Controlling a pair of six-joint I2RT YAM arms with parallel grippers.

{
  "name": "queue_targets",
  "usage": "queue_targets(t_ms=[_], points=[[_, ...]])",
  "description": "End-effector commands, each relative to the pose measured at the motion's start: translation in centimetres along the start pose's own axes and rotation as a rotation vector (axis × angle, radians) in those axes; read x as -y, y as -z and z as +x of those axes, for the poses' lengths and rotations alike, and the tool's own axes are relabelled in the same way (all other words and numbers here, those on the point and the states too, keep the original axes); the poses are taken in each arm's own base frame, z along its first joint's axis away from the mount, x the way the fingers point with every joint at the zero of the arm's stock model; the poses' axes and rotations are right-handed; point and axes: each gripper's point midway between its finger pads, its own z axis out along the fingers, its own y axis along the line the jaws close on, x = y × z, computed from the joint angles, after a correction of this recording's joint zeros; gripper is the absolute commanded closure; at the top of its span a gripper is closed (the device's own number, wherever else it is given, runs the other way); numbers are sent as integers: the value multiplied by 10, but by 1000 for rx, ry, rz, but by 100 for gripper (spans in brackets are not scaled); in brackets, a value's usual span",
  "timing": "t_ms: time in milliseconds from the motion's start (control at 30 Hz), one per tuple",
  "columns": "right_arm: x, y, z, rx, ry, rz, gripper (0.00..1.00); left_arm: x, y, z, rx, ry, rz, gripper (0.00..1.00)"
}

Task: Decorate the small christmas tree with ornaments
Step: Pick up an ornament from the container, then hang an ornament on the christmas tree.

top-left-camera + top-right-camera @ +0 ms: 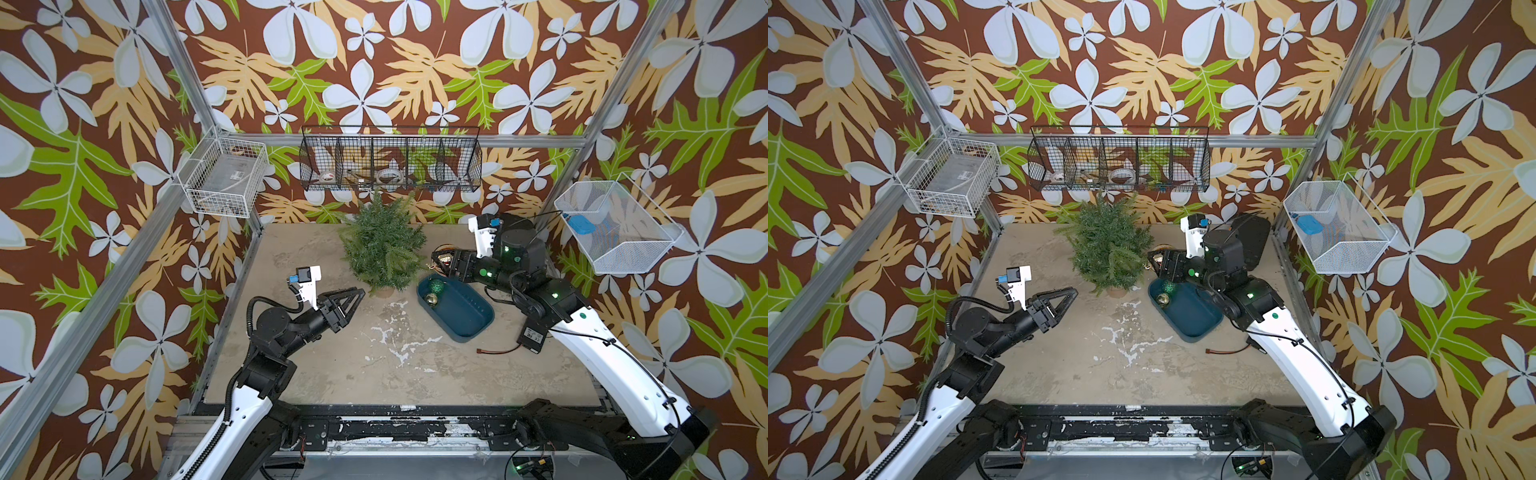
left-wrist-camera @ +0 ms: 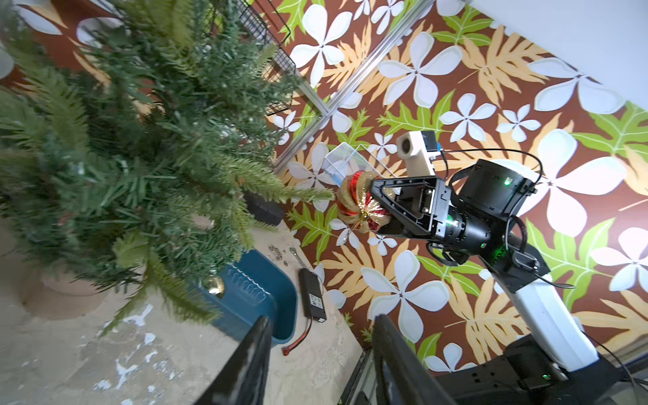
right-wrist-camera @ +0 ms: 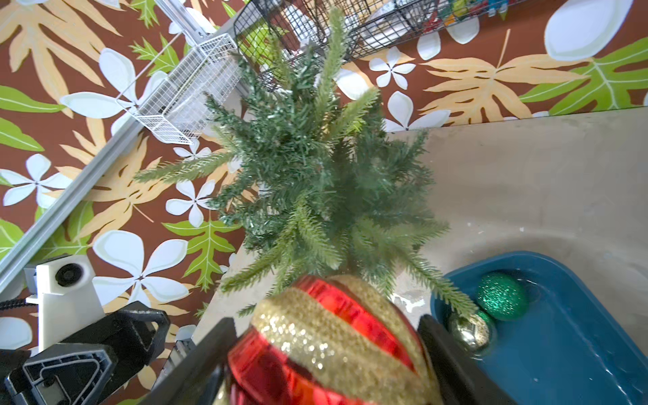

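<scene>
The right fingers are clamped on the red-and-gold striped ornament, holding it aloft just beside the low branch tips of the small christmas tree. The green ball and gold ball lie together in the blue tray. The left fingers stand apart, empty, near the tree's other side.

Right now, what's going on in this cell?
The right hand grips the red-and-gold ball just beside the tree; the ball is not yet hung. The left hand is open and empty on the tree's other side. The green ball and gold ball lie in the tray. No ornament shows on the tree.
</scene>
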Motion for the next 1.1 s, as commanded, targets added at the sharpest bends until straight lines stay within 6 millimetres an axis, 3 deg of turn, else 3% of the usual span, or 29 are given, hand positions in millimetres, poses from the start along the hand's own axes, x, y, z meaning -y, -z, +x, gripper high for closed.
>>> queue_targets(t_ms=[0,433,667,1067], points=[[-18,4,-12,50,-11,-35,27,18,-4,-13,63,-14,43,53],[-52,5,-13,71,-77,-134,28,65,-49,4,45,-120,128,67],[-60,11,-15,82,-92,-159,28,70,-71,17,10,-131,131,74],[-61,8,-8,67,-116,-182,29,78,-81,27,-14,-139,161,80]])
